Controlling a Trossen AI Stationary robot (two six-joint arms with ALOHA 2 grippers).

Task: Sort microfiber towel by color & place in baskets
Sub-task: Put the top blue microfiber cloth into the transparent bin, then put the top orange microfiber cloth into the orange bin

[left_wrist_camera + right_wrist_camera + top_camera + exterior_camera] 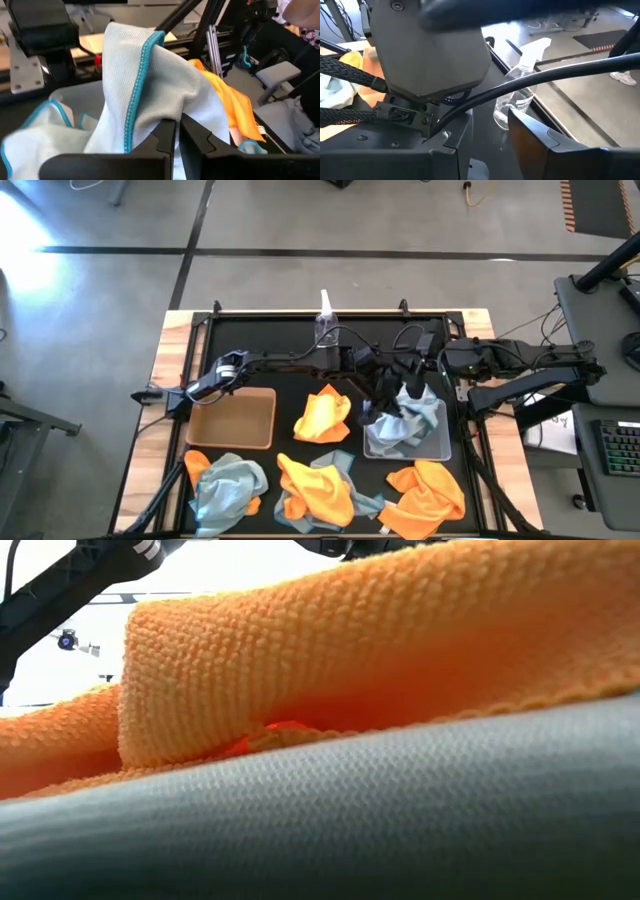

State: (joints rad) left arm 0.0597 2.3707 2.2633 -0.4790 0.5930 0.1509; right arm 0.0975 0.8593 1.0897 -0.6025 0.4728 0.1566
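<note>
My left gripper (388, 394) reaches across from the table's left and stands over the clear plastic basket (441, 448). It is shut on a pale blue-grey microfiber towel (150, 85) with a teal-stitched hem. Another pale towel (30, 137) lies in that basket. My right gripper (425, 350) waits open close to the left one, above the mat, holding nothing. The tan basket (240, 420) sits left of centre. An orange towel (325, 417) lies on the mat between the two baskets. My left gripper pinches a bunched part of the pale towel (167, 112) between its two fingers (160, 140), close to the teal hem. The fingers slant down from the table's left. The towel's lower part (408, 420) rests in the clear basket.
Along the near edge lie three heaps of towels: orange with blue-grey (225, 485), orange on blue-grey (318, 488), and orange (430, 490). A clear spray bottle (324, 320) stands at the far edge. In the low view an orange towel (380, 650) on a grey one fills the frame.
</note>
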